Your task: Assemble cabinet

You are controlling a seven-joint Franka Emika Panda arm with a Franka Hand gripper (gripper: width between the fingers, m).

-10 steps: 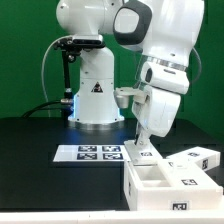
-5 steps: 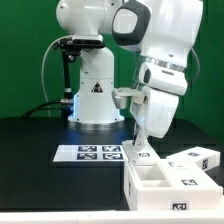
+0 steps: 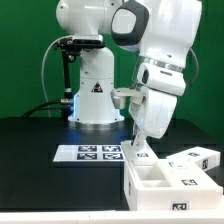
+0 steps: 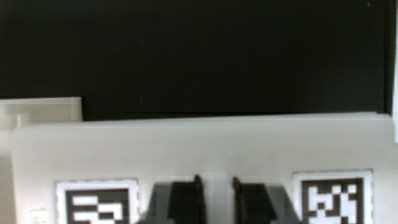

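White plastic shows through the narrow gap between the Panda arm's two dark fingers (image 4: 176, 200), and these views do not settle whether the jaws pinch anything or merely stand slightly spread above it. Directly beneath them lies a flat cabinet panel (image 4: 214, 150), face up, with a square tag to either side of the fingers. Its long axis runs along the line joining the two fingers rather than across it, so a grasp on an edge would, by the look of it, call for a turn of the wrist or a shift toward the panel's rim. In the exterior view the same panel (image 3: 141, 154) is up at about the height of the cabinet body's top under the lowered wrist. It lies between the marker board (image 3: 97, 152), toward that view's left, and the open cabinet body (image 3: 150, 198), just beside it and nearer the camera, compartments facing up. A second tagged panel (image 3: 197, 158) rests toward that view's right, near the body and apart from the jaws.
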